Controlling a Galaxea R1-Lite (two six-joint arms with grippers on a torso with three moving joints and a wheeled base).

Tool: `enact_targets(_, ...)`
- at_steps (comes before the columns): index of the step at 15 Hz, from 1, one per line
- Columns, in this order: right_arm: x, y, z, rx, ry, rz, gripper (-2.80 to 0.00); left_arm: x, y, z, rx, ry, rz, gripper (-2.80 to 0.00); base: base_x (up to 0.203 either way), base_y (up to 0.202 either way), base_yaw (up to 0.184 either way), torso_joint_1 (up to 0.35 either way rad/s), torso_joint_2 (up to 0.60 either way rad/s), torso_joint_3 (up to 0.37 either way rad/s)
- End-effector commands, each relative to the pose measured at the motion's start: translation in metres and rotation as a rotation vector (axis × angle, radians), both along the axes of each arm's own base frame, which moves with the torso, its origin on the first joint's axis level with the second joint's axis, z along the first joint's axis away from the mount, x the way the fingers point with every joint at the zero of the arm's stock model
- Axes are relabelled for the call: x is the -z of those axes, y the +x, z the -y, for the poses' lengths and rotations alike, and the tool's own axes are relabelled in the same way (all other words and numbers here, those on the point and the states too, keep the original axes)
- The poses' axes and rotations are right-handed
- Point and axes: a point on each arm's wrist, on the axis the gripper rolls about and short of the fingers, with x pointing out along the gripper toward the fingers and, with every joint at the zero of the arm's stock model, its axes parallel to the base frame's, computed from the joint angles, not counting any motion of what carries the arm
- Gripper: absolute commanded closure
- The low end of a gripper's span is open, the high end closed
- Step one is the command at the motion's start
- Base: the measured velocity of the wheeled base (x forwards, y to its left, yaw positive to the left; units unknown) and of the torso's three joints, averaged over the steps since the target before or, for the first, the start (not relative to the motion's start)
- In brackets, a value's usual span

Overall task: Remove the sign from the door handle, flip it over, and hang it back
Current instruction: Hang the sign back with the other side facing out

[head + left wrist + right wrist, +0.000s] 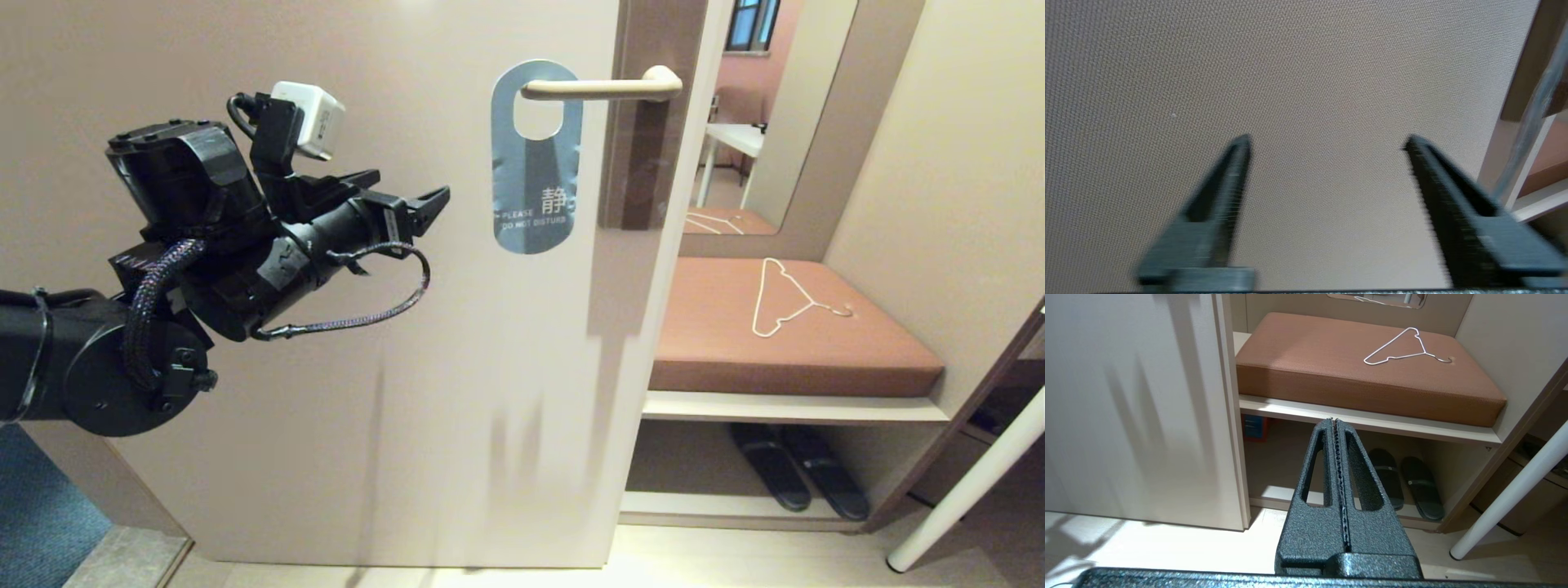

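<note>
Sign [535,175], a flat rounded light blue card reading "DO NOT DISTURB", hangs by its oval hole on the slim beige-champagne lever door handle [604,86] against the large beige door [392,392]; beside the door, a brown cushioned bench seat [784,343] carries a thin white wire clothes hanger [784,298]; dark slippers [796,478] lie on the shelf beneath; the black left pincer [412,196], fingers spread and holding nothing, points at the door, near the sign but apart from it; the right pincer [1336,424] hangs low with fingers pressed together.
</note>
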Motion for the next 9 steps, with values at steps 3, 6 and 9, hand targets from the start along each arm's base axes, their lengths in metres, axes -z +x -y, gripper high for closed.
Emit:
enact_targets(3, 0.0, 0.0, 0.0, -0.001, -0.001, 0.0, 0.0, 0.002, 0.004, -0.001, -0.005, 0.001, -0.002, 0.0, 0.0, 0.0, 0.0, 0.0, 0.0, 0.0)
enact_targets(6, 0.0, 0.0, 0.0, -0.001, -0.001, 0.0, 0.0, 0.001, 0.01, 0.002, -0.004, -0.002, 0.004, 0.0, 0.0, 0.0, 0.0, 0.0, 0.0, 0.0)
enact_targets(9, 0.0, 0.0, 0.0, -0.001, 0.002, 0.0, 0.0, -0.005, 0.02, 0.007, 0.009, -0.012, 0.03, 0.0, 0.0, 0.0, 0.0, 0.0, 0.0, 0.0)
